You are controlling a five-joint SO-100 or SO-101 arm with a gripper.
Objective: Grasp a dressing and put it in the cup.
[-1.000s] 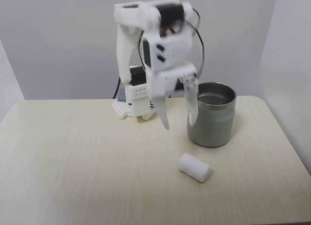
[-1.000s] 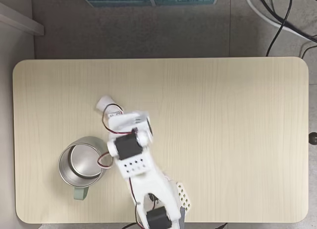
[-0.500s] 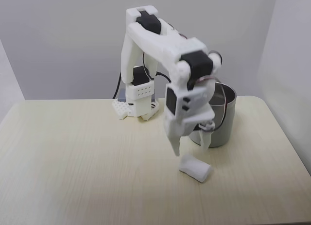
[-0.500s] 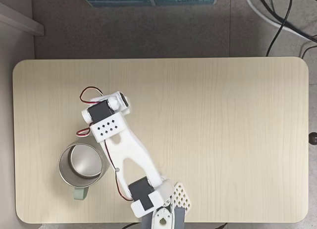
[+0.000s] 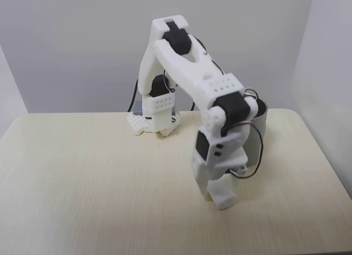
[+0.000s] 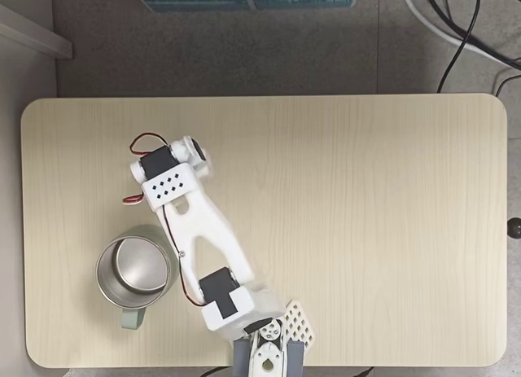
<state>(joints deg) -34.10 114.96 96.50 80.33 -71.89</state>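
The grasping step is in hand: the tool (image 5: 220, 195) is lowered onto the dressing (image 5: 224, 197); its spread cannot be told. Closing, then lifting toward the cup (image 6: 134, 273) behind, is called for.

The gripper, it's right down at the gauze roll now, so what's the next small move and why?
Probably close the fingers on it. In the fixed view from the front, the gripper is down at the table, and the dressing peeks out at its tip. Whether the jaws are already shut is hidden. The cup stands close by, upright and open.
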